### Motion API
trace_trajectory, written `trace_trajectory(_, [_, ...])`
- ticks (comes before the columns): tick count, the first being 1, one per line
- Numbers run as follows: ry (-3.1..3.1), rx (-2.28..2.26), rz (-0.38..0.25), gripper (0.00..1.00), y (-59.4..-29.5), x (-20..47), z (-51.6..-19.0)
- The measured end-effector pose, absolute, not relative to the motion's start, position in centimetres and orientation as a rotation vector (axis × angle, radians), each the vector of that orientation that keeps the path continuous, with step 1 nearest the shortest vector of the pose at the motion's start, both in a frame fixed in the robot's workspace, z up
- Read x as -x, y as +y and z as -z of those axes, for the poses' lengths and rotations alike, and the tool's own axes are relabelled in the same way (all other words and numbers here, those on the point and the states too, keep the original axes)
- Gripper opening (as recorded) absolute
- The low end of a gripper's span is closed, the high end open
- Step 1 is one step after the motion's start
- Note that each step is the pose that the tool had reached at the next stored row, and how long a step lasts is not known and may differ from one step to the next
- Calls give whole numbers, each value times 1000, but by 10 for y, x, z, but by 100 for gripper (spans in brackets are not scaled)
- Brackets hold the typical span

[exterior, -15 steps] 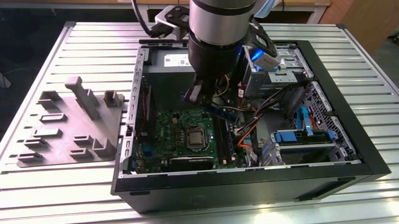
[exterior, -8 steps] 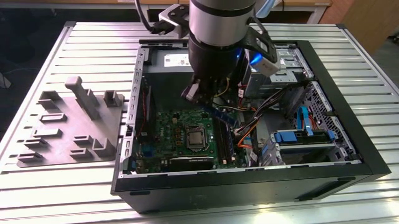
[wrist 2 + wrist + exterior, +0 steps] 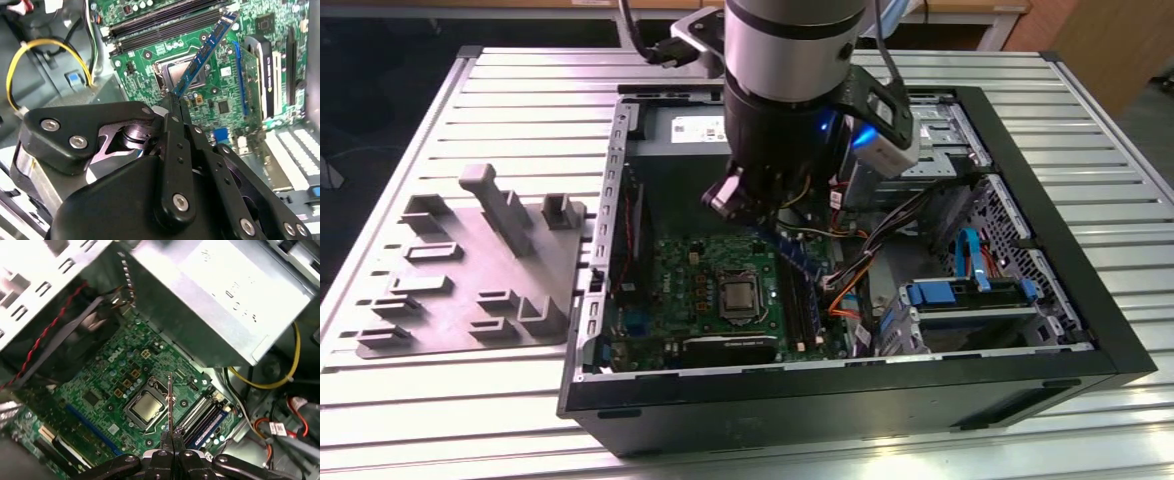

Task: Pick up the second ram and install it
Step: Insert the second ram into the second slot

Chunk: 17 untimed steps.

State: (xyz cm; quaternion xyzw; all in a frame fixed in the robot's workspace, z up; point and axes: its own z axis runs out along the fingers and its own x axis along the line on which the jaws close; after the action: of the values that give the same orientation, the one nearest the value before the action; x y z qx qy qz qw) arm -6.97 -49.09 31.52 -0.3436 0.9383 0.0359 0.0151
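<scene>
My gripper (image 3: 767,215) hangs inside the open computer case (image 3: 1067,330), above the green motherboard (image 3: 680,290). It is shut on the second ram (image 3: 205,52), a long blue-green stick that juts out from between the fingertips. In the exterior view the ram (image 3: 798,250) slants down over the board, just above the long black memory slots (image 3: 803,305). In the first wrist view the ram (image 3: 170,400) shows edge-on as a thin line, between the silver processor (image 3: 146,410) and the memory slots (image 3: 205,417). The stick is held clear of the slots (image 3: 165,25).
A silver power supply box (image 3: 215,300) sits close beside the board. Yellow wires (image 3: 30,65) and orange cables (image 3: 847,300) run near the slots. A drive cage with blue clips (image 3: 961,295) fills the case's side on the exterior view's right. A grey fixture plate (image 3: 467,270) lies outside, on the exterior view's left.
</scene>
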Motion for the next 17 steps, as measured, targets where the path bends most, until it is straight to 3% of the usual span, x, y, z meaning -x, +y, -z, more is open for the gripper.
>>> trace_trajectory(17, [3039, 606, -103, 12, -491, 70, -311])
